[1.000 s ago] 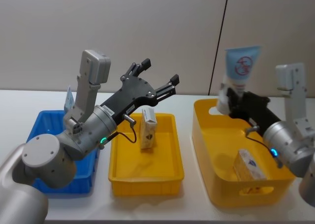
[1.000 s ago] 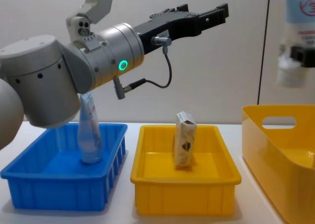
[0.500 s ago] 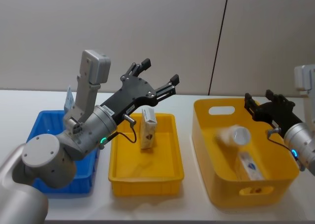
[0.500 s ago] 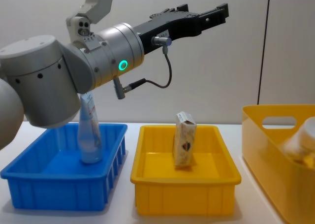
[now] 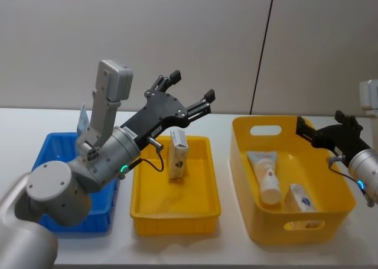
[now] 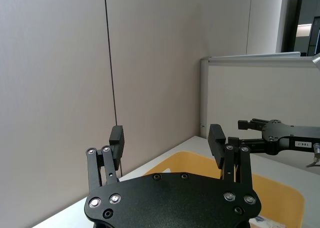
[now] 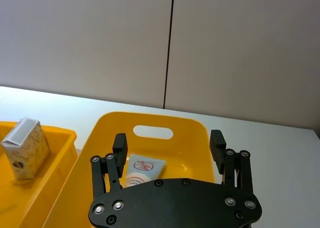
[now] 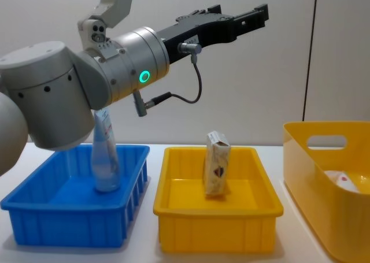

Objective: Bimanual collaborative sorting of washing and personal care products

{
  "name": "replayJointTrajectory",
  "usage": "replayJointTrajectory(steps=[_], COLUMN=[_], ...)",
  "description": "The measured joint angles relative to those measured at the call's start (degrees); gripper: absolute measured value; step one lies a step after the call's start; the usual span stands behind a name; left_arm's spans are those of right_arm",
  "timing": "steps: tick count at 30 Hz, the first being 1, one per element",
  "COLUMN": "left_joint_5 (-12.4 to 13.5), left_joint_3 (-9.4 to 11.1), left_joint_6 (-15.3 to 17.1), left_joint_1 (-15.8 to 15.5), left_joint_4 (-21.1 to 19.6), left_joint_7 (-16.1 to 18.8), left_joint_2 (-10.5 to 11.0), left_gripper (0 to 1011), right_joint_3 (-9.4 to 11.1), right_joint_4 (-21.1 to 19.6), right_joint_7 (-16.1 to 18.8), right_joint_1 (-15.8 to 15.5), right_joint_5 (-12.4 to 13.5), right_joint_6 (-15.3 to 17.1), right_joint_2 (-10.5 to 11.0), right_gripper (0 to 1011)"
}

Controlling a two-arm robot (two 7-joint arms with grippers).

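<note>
White tabletop (image 5: 236, 257), plain wall behind.

Deep yellow plastic tub (image 5: 248, 162), right: pale blue-white squeeze tube (image 5: 264, 173) lying flat; small beige pack (image 5: 300, 197) beside it, apparently crinkled.

Shallow yellow tray (image 5: 201, 207), centre: upright beige carton-like pack (image 5: 178, 154).

Blue plastic bin (image 8: 34, 217), left: standing tube (image 8: 105, 159).

Left gripper (image 5: 189, 97): raised, wide open, empty.

Right gripper (image 5: 325, 127): over tub rim, spread, empty.

Left tool (image 5: 192, 88) is raised high with fingers spread; right tool (image 5: 328, 126) hangs lower, fingers spread too.

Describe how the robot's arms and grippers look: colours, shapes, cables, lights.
Both arms are silver-grey cylinders with round joints. Left gripper and right gripper are flat black plates with two-finger linkages and silver bolts. Each wrist shows a light, green on the left and blue on the right, and a thin black looping cable.
</note>
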Motion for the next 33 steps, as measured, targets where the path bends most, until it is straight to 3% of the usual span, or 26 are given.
replayJointTrajectory(steps=[33], left_joint_5=[0.0], left_joint_3=[0.0], left_joint_6=[0.0], left_joint_1=[0.0], left_joint_4=[0.0], left_joint_7=[0.0], left_joint_2=[0.0], left_gripper=[1001], right_joint_3=[0.38], right_joint_4=[0.11], right_joint_7=[-0.28], right_joint_1=[-0.04], right_joint_5=[-0.23], right_joint_6=[0.65], right_joint_2=[0.35], right_gripper=[1004])
